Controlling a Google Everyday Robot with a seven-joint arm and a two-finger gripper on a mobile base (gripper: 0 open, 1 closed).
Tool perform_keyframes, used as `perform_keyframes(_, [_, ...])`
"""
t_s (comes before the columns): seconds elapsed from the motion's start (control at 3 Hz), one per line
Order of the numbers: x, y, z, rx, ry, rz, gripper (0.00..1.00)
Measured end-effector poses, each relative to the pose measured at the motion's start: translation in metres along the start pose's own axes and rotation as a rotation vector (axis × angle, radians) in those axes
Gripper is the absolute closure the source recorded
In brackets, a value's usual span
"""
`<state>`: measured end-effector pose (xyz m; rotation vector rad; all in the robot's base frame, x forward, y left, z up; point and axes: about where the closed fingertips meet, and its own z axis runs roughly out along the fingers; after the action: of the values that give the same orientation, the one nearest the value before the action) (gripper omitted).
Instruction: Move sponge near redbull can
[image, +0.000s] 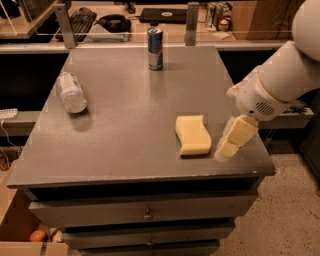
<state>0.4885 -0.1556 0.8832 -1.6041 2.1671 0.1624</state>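
Observation:
The pale yellow sponge (193, 135) lies flat on the grey cabinet top (130, 110), toward its front right. The blue-and-silver redbull can (155, 48) stands upright near the back edge, far from the sponge. My gripper (231, 142) hangs from the white arm (280, 75) coming in from the right. It is just right of the sponge, low over the cabinet's front right corner, a small gap from the sponge.
A clear plastic water bottle (71, 92) lies on its side at the left of the top. Drawers (145, 215) are below the front edge. A desk with a keyboard (82, 20) and a laptop stands behind. An orange ball (38, 235) lies in a cardboard box at lower left.

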Motion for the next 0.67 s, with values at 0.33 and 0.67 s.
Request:
perform_keyframes(0.33, [-0.005, 0.0, 0.037, -0.026, -0.034, 0.02, 0.0])
perform_keyframes(0.67, [-0.011, -0.001, 0.061, -0.047, -0.06, 0.044, 0.0])
